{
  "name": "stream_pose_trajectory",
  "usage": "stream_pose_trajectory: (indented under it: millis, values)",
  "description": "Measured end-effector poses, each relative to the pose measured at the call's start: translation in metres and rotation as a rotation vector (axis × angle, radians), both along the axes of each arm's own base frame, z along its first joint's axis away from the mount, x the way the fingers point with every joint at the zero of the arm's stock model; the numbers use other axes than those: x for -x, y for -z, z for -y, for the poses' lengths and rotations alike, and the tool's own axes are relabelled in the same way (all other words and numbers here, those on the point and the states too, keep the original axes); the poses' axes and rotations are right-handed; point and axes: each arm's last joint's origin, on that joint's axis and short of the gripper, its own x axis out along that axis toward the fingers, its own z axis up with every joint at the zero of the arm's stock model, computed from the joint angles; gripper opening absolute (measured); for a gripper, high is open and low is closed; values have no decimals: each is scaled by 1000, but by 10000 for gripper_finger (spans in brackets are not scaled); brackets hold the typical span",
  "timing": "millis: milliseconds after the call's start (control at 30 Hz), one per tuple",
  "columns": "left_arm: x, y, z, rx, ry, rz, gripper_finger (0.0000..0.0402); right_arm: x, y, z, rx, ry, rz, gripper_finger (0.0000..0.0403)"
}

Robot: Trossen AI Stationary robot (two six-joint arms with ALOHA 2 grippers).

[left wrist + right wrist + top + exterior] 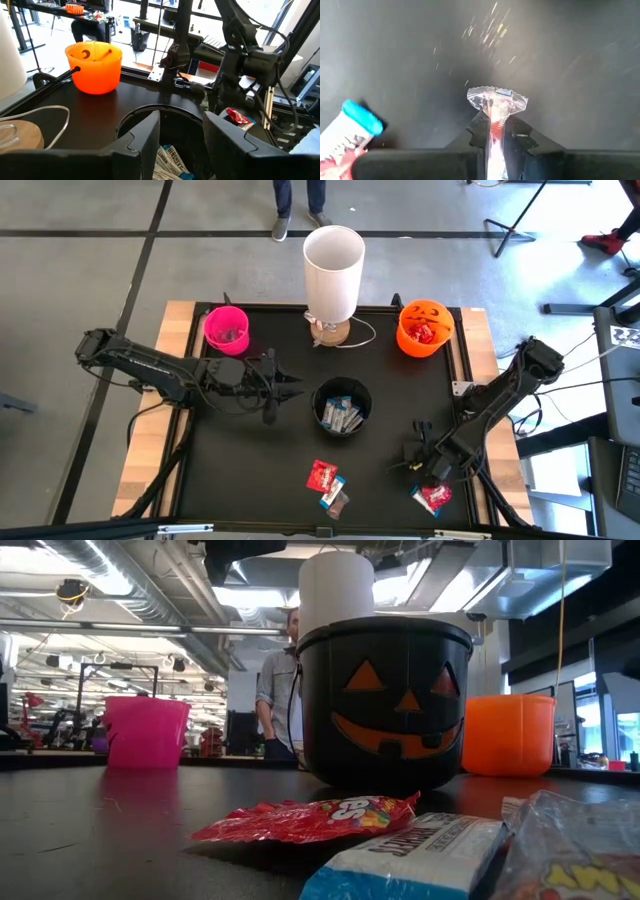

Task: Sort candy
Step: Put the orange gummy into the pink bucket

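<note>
Covering the table point(200, 470): black mat; a person point(275, 690) stands beyond. Right gripper point(496, 131) is clenched on a red candy packet point(496, 102); left gripper point(181, 135) hangs parted above the black bucket point(343, 408).

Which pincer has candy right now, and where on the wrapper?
The right pincer pinches a red-and-silver candy below its crimped end; the left pincer holds nothing.
</note>
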Motion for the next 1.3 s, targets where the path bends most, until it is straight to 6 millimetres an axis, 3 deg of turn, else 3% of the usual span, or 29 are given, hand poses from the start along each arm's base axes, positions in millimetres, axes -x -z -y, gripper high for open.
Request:
stream_pose_trajectory:
  millis: [300, 600, 767, 933, 1133, 1300]
  values:
    - [-2, -1, 0, 0, -2, 15, 142, 0, -55, 35, 25, 63, 355, 17]
    - [-23, 10, -3, -52, -32, 59, 142, -1, -99, 83, 254, 279, 726, 18]
    - [-32, 15, -16, -45, -39, 73, 150, -16, -122, 100, 303, 333, 890, 18]
    - [-39, 20, -31, -43, -72, 77, 190, -36, -141, 119, 324, 311, 1035, 19]
    - [-46, 22, -43, -55, -102, 120, 233, -57, -153, 152, 302, 355, 1170, 19]
    - [-50, 22, -51, -67, -128, 175, 243, -81, -154, 174, 220, 336, 1303, 19]
